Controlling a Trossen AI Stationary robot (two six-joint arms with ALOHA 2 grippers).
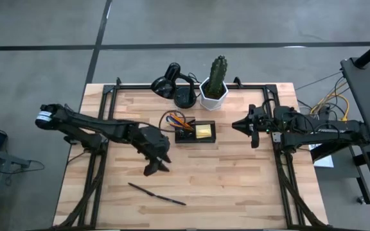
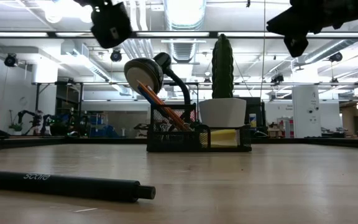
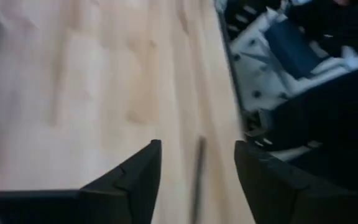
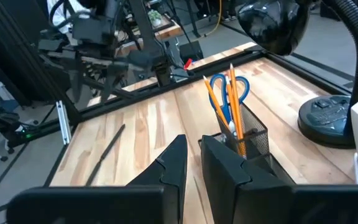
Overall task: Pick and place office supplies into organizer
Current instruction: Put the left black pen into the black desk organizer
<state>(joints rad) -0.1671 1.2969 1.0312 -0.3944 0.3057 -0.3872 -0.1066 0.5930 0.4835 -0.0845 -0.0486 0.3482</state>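
Observation:
A thin dark pen [image 1: 157,194] lies flat on the wooden table near its front edge, and it fills the foreground of the low view [image 2: 61,185]. My left gripper [image 1: 157,168] hangs open above the table, just far of the pen. In its wrist view the pen [image 3: 197,177] shows on the table below the gap between the fingers, untouched. The black organizer [image 1: 194,133] stands mid-table with a yellow sticky pad [image 1: 203,131] in one compartment, and orange pencils [image 4: 230,106] and blue-handled scissors [image 4: 219,84] upright in the other. My right gripper [image 1: 239,125] is shut and empty, right of the organizer.
A black desk lamp [image 1: 172,83] and a white pot with a cactus [image 1: 215,90] stand at the far edge behind the organizer. A black frame [image 1: 101,115] runs along the table's sides. Bare wood lies between the pen and the organizer.

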